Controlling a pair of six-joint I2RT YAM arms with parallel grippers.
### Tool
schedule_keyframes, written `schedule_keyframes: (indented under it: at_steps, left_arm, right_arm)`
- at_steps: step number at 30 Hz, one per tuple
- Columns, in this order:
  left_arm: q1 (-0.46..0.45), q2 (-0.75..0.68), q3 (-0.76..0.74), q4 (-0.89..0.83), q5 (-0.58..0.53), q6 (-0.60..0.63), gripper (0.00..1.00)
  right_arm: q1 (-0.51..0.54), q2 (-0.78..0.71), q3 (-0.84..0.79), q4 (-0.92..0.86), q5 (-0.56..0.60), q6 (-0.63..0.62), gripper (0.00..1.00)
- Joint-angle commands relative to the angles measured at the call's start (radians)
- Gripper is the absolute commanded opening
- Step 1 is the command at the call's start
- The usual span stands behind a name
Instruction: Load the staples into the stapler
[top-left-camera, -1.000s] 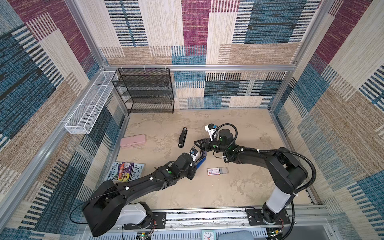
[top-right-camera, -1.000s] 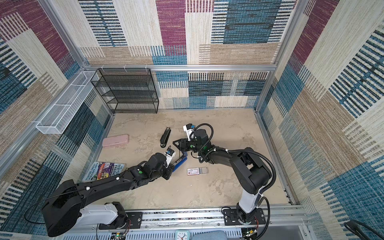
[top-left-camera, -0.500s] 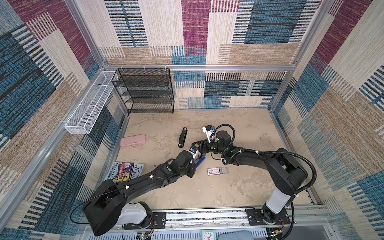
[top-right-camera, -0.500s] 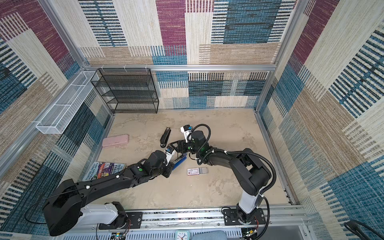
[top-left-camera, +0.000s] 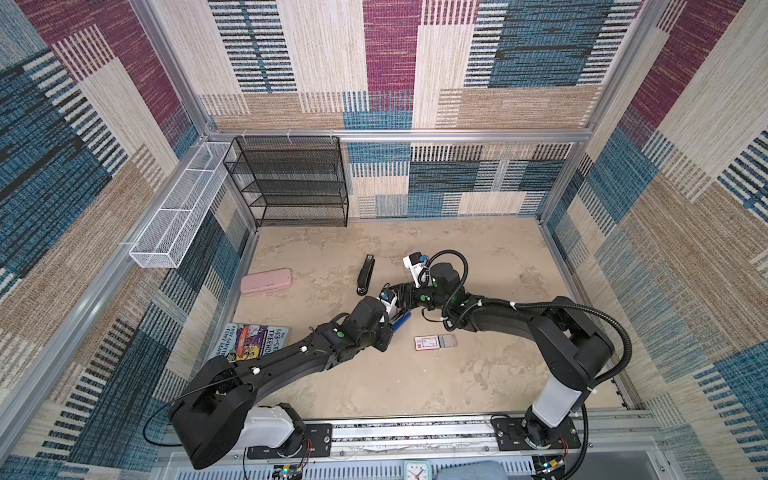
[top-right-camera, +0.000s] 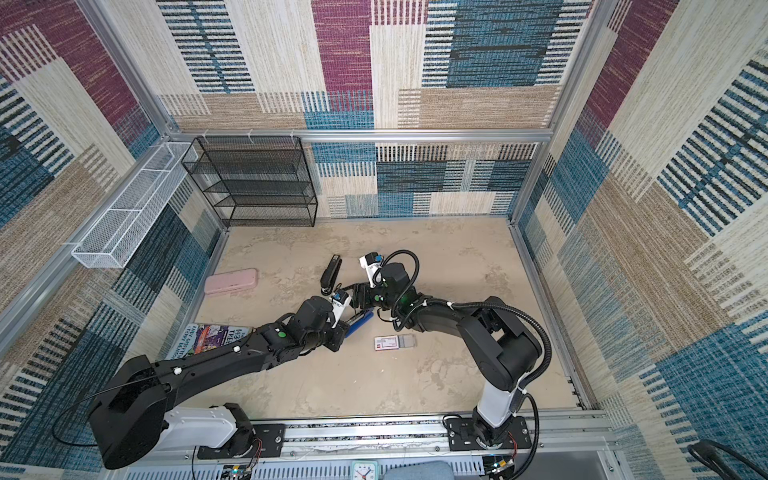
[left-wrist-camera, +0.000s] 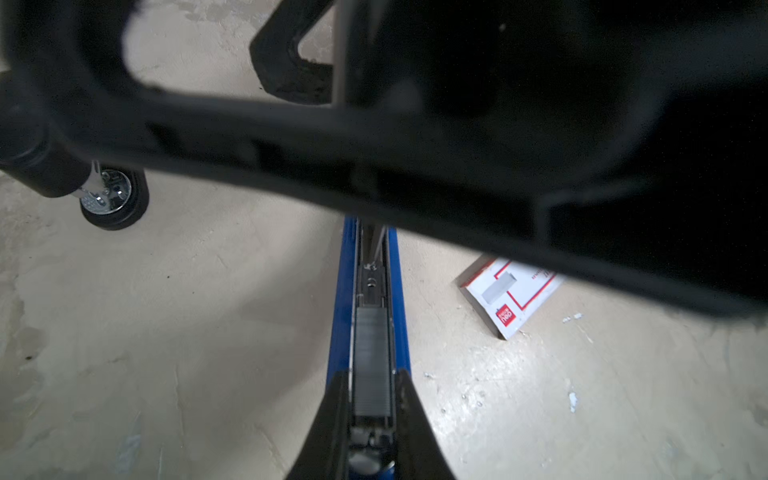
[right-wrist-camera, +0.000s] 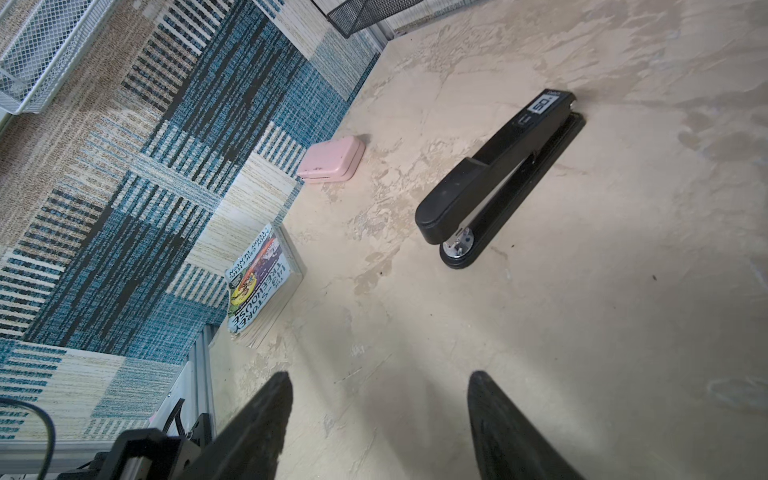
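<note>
the left fingers (left-wrist-camera: 336, 403) were closed narrowly on the blue stapler (left-wrist-camera: 345, 291). its channel lay open with a grey strip of staples (left-wrist-camera: 371, 361) seated inside. the right fingers (right-wrist-camera: 266, 411) stood wide apart, holding nothing. the white box (top-left-camera: 427, 342) and a black stapler (top-left-camera: 365, 275) lay on the bench (top-left-camera: 478, 257).

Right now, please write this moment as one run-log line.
left gripper: shut on blue stapler | staples: strip in its channel | right gripper: open, empty | black stapler: on table
</note>
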Motion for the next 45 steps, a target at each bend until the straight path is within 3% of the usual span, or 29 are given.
schedule_keyframes:
  at_steps: [1, 12, 23, 29, 36, 41, 45]
  left_arm:
    - [0.007, 0.01, 0.012, 0.054, -0.028, -0.029, 0.02]
    - [0.024, 0.042, 0.028, 0.026, -0.054, -0.048, 0.01]
    - [0.039, 0.032, -0.057, 0.121, -0.171, -0.038, 0.02]
    - [0.041, 0.147, -0.063, 0.278, -0.229, -0.005, 0.02]
    - [0.043, 0.356, 0.071, 0.371, -0.239, 0.041, 0.02]
    - [0.044, 0.479, 0.174, 0.377, -0.247, 0.064, 0.08]
    - [0.044, 0.512, 0.219, 0.33, -0.23, 0.062, 0.25]
  right_arm:
    - [0.004, 0.004, 0.013, -0.016, -0.037, 0.032, 0.72]
    - [0.005, 0.01, 0.025, -0.034, -0.064, 0.03, 0.76]
    - [-0.04, -0.059, -0.058, -0.113, 0.062, 0.046, 0.75]
    - [-0.107, -0.166, -0.15, -0.134, 0.104, 0.044, 0.75]
    - [-0.139, -0.271, -0.246, -0.147, 0.136, 0.052, 0.74]
    - [-0.15, -0.328, -0.298, -0.151, 0.159, 0.062, 0.74]
    - [-0.161, -0.369, -0.324, -0.16, 0.171, 0.064, 0.74]
